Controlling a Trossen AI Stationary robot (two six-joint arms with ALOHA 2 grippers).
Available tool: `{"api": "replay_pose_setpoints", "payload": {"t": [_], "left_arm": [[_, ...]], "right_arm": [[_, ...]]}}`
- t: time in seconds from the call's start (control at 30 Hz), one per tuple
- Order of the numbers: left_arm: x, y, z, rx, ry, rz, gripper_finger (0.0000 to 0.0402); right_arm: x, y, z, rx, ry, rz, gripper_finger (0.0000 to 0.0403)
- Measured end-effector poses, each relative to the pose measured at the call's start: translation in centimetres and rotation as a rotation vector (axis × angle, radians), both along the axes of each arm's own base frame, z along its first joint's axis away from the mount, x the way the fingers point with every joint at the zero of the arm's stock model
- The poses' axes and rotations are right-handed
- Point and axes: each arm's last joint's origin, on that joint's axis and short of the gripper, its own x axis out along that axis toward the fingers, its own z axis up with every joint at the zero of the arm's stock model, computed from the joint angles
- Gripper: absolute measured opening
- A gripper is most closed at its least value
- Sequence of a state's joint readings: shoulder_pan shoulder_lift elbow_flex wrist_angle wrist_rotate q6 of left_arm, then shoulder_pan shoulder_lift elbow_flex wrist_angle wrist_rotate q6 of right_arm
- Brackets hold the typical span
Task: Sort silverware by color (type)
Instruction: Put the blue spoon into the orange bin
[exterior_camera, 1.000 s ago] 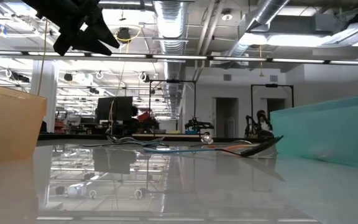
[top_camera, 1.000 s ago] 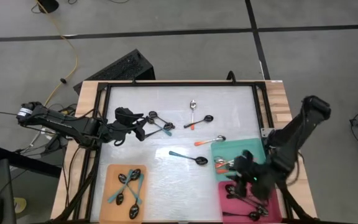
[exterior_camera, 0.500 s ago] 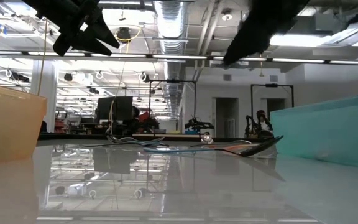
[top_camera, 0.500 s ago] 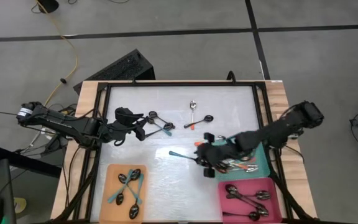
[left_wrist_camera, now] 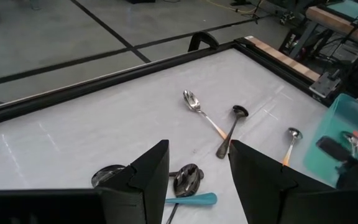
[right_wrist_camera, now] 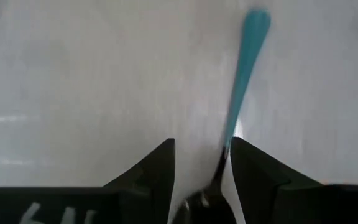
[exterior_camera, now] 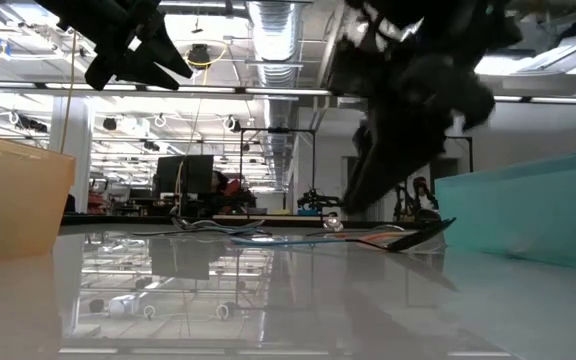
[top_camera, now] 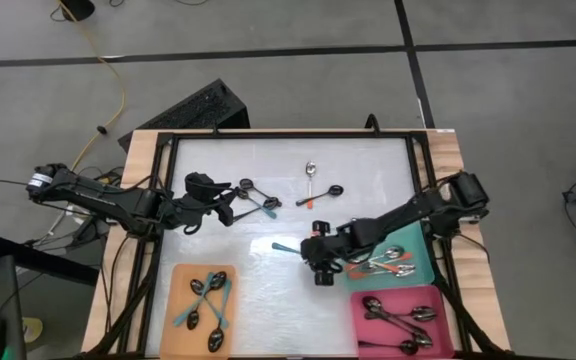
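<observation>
Since a second ago the right gripper has swung from the pink tray to mid-worktop, while the left gripper waits, fingers parted, over spoons near the left edge. Its own fingers stand apart, straddling the teal-handled spoon; closing off-centre could skid the spoon away.

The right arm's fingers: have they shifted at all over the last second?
Yes. In the high view the right gripper has swung from above the pink tray out past the teal tray to the teal-handled spoon mid-table.
</observation>
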State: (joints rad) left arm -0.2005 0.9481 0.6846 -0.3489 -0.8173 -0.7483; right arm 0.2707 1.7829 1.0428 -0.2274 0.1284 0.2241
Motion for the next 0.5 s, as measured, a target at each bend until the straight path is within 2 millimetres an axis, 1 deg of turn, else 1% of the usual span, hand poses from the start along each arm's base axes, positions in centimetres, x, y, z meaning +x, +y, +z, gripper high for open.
{"api": "replay_pose_setpoints", "payload": {"t": [0.23, 0.33, 0.43, 0.5], "left_arm": [[0.0, 0.0, 0.0, -0.011, -0.009, 0.006, 0.0151], [0.0, 0.0, 0.0, -0.011, -0.011, 0.007, 0.0151], [0.0, 0.0, 0.0, -0.012, -0.010, 0.005, 0.0151], [0.0, 0.0, 0.0, -0.012, -0.011, 0.006, 0.0151]], "right_arm": [[0.8, -0.8, -2.8, -0.037, 0.052, -0.043, 0.0178], [1.1, -0.9, -3.2, -0.037, 0.047, -0.060, 0.0177], [1.2, -1.1, -3.5, -0.030, 0.055, -0.087, 0.0167], [1.2, -1.2, -3.6, -0.027, 0.059, -0.094, 0.0149]]}}
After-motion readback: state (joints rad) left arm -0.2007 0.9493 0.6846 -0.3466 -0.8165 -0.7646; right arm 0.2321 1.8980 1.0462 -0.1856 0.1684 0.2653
